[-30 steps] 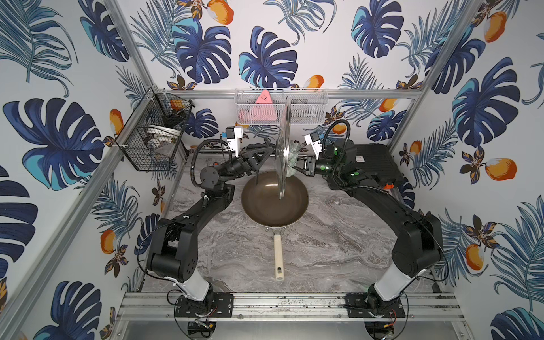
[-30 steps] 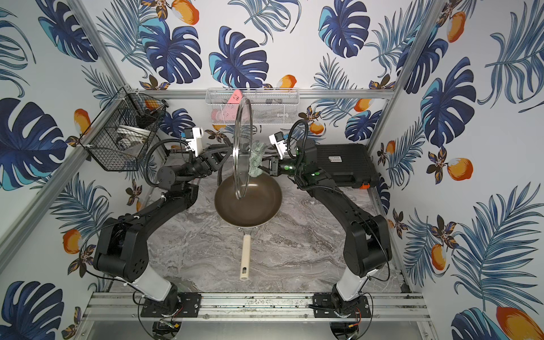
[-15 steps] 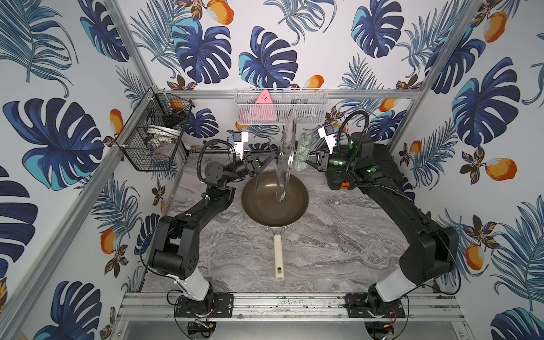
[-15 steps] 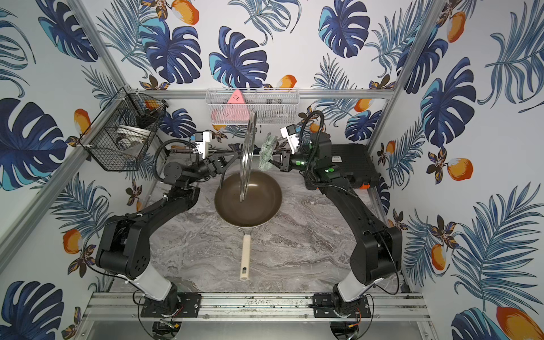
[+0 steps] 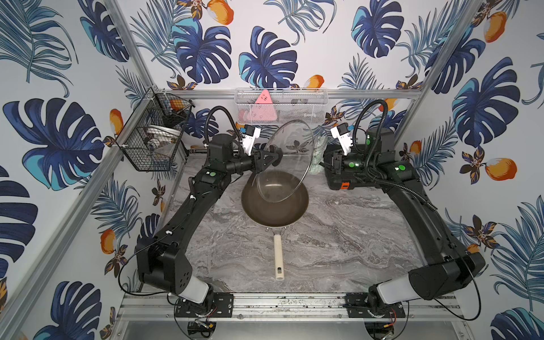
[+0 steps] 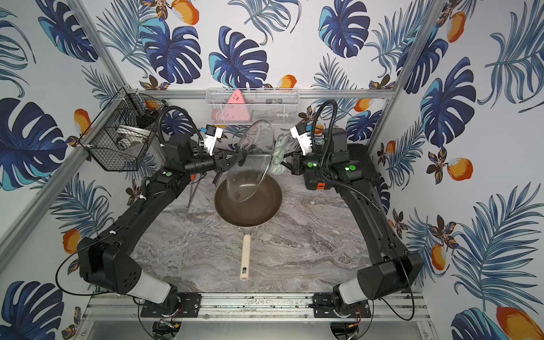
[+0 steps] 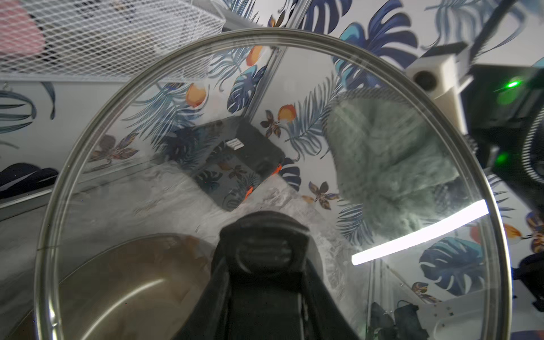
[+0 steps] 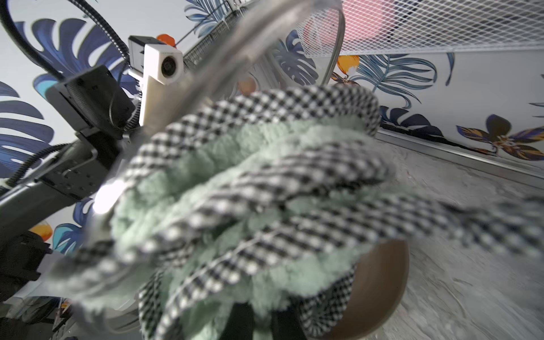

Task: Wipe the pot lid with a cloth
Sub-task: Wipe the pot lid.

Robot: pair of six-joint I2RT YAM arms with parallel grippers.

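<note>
In both top views the left hand [image 5: 269, 157] is clamped on the black handle [image 5: 276, 153] of the pot lid [image 5: 290, 173]. The lid stands tilted on edge in the air over the far side of the pan [image 5: 275, 212], toward the far edge of the counter [image 5: 338, 241]. The right hand [image 6: 290, 163] is closed on the bunched cloth [image 6: 279, 153], which sits at the lid's rim on the side away from the handle; I cannot tell whether they touch.

In the left wrist view, the cloth [image 7: 388, 153] shows through the lid [image 7: 176, 176] near its rim.

In the right wrist view, the crumpled mint cloth [image 8: 250, 191] has checked edging, and the lid's blurred rim [image 8: 212, 67] runs just beside it.
</note>
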